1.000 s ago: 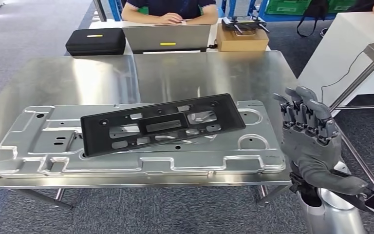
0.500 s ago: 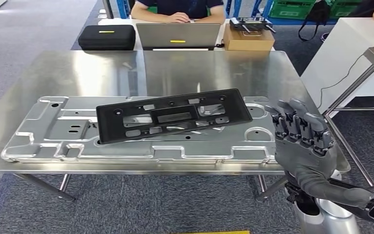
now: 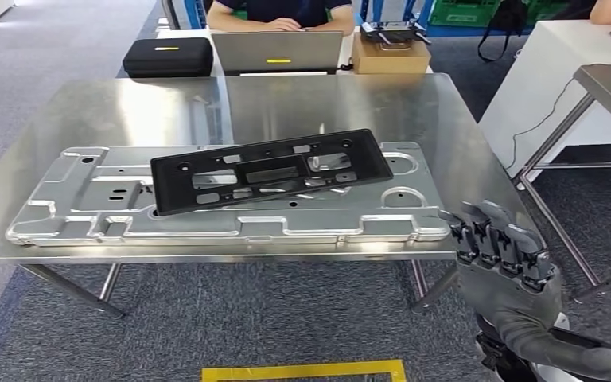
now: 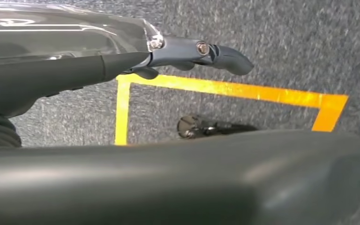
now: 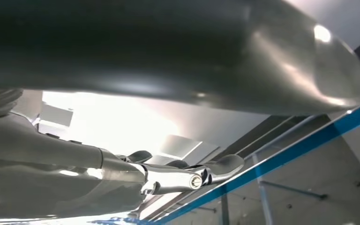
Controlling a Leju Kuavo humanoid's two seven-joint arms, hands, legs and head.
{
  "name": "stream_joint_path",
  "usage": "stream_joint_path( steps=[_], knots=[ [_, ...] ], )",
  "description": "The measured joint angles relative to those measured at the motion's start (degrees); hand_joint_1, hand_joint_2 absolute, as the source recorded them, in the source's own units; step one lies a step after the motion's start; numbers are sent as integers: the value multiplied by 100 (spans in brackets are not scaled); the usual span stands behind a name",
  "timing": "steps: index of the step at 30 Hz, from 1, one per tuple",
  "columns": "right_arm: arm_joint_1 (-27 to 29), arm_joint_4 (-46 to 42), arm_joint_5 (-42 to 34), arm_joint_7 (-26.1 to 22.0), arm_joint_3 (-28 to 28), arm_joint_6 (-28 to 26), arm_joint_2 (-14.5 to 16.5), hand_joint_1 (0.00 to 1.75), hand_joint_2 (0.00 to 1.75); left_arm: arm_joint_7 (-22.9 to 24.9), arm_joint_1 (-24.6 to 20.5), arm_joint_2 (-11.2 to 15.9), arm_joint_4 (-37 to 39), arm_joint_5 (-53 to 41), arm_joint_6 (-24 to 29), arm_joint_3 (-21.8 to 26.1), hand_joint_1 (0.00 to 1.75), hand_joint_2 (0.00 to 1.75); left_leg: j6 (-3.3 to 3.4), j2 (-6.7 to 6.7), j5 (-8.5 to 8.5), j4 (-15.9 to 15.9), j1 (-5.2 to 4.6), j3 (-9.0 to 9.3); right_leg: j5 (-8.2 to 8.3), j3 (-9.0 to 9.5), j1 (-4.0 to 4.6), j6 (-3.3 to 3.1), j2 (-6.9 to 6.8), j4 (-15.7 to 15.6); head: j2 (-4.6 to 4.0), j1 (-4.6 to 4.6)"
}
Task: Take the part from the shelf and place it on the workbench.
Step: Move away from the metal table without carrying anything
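Note:
The black plastic part (image 3: 270,171), a long frame with several cut-outs, lies flat and slightly askew on a stamped silver metal panel (image 3: 71,215) on the steel workbench (image 3: 326,103). My right hand (image 3: 505,270) is off the bench's near right corner, below its edge, fingers pointing up, thumb out, holding nothing. In the right wrist view the right hand (image 5: 168,176) has its fingers stretched out with nothing in them. The left hand (image 4: 178,51) hangs over grey carpet with its fingers extended and nothing in its grasp.
Behind the bench a person (image 3: 278,12) sits at a laptop (image 3: 277,52), with a black case (image 3: 167,56) and a cardboard box (image 3: 390,52) alongside. A white table (image 3: 557,72) stands at the right. Yellow tape (image 3: 302,372) marks the carpet in front of the bench.
The camera has pulled back from the bench, so more floor and the yellow tape now show. My right hand sits lower in the picture, away from the part, which lies where it was.

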Motion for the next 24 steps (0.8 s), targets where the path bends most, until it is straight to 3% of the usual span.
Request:
stream_joint_path(
  steps=[1, 3, 4, 5, 6, 8, 10, 12, 14, 15, 16, 18, 19, 20, 21, 22, 24],
  knots=[
    [48, 6, -2, 0, -4, -20, 14, 0, 0, -4, -1, 15, 1, -8, 2, -1, 0, 0, -35, -2, -226, 190, 12, -71, 70, -83, -14, -25, -10, -5, 0, -1],
    [164, 32, -14, 0, -13, -70, 30, 0, 0, -5, -9, 39, 1, -34, 9, 1, 0, 0, -102, -2, -776, 863, 37, -230, 193, -254, -13, -41, -30, 7, 0, -2],
    [224, 59, -21, 0, -17, -89, 32, 0, 0, -6, -14, 52, 1, -46, 15, 3, 0, 0, -124, -2, -938, 1190, 47, -271, 251, -342, -13, -36, -40, 20, 1, -2],
    [280, 100, -27, 0, -20, -88, 32, 0, 0, -7, -17, 59, 1, -53, 22, 4, 0, 0, -136, -2, -969, 1375, 54, -245, 305, -429, -13, -29, -48, 36, 1, -2],
    [334, 150, -30, -1, -23, -67, 32, 0, 0, -9, -19, 62, 1, -55, 30, 5, 0, 0, -140, -2, -888, 1367, 60, -128, 358, -512, -13, -18, -52, 51, 0, -2],
    [432, 267, -15, -1, -33, -11, 33, 0, 0, -25, -32, 73, 1, -55, 39, 6, 0, 0, -126, -6, -614, 778, 71, 383, 461, -655, -14, 14, -53, 80, 0, -2],
    [524, 400, 31, -1, -43, 24, 37, 0, 0, -56, -64, 89, -1, -56, 33, 7, 0, 0, -79, -21, -528, -55, 63, 973, 559, -750, 2, 71, -48, 114, -1, -1],
    [621, 657, 90, 1, -49, 39, 40, 0, 0, -90, -89, 101, -2, -81, 26, 13, 0, 0, -9, -33, -584, -444, 42, 1202, 665, -803, 15, 143, -47, 127, -1, 2],
    [740, 1079, 133, 5, -48, 0, 40, 0, 0, -115, -83, 104, -2, -116, 26, 30, 0, 0, 98, -21, -538, -463, 38, 1131, 697, -855, 3, 214, -39, 133, 0, 4],
    [805, 1358, 145, 8, -44, -41, 39, 0, 0, -122, -78, 105, -2, -127, 27, 46, 0, 0, 159, -10, -477, -461, 39, 1070, 566, -897, -5, 240, -31, 211, 0, 8],
    [863, 1632, 149, 10, -39, -89, 37, 0, 0, -131, -75, 106, -2, -137, 27, 65, 0, 0, 215, 4, -406, -467, 40, 999, 333, -959, -9, 254, -22, 383, 0, 12],
    [925, 2198, 177, 10, -22, -222, 23, 0, 0, -144, -76, 110, -2, -154, 26, 98, 0, 0, 277, 21, -269, -460, 18, 832, -264, -1109, -12, 265, -14, 1021, 0, 21],
    [926, 2517, 192, 15, -8, -312, 8, 0, 0, -152, -74, 114, -2, -158, 24, 111, 0, 0, 291, 28, -205, -451, 2, 745, -438, -1158, -12, 269, -13, 1374, 1, 23],
    [924, 2898, 205, 23, 7, -416, -12, 0, 0, -161, -74, 117, -3, -163, 17, 122, 0, 0, 300, 34, -144, -430, -14, 650, -472, -1153, -12, 272, -13, 1633, 0, 24],
    [932, 3287, 204, 27, 23, -520, -37, 0, 0, -170, -76, 120, -4, -167, 9, 131, 0, 0, 304, 38, -93, -399, -29, 555, -385, -1066, -10, 268, -11, 1729, 0, 25],
    [942, 3664, 192, 27, 44, -630, -66, 0, 0, -179, -76, 121, -5, -171, 1, 139, 0, 0, 305, 40, -51, -356, -45, 458, -233, -877, -3, 248, -9, 1616, -1, 25],
    [948, 4252, 163, 13, 104, -826, -135, 0, 0, -191, -78, 115, -6, -185, -18, 145, 0, 0, 293, 38, 6, -255, -74, 296, -51, -269, 41, 162, -6, 911, -1, 25]
  ],
)
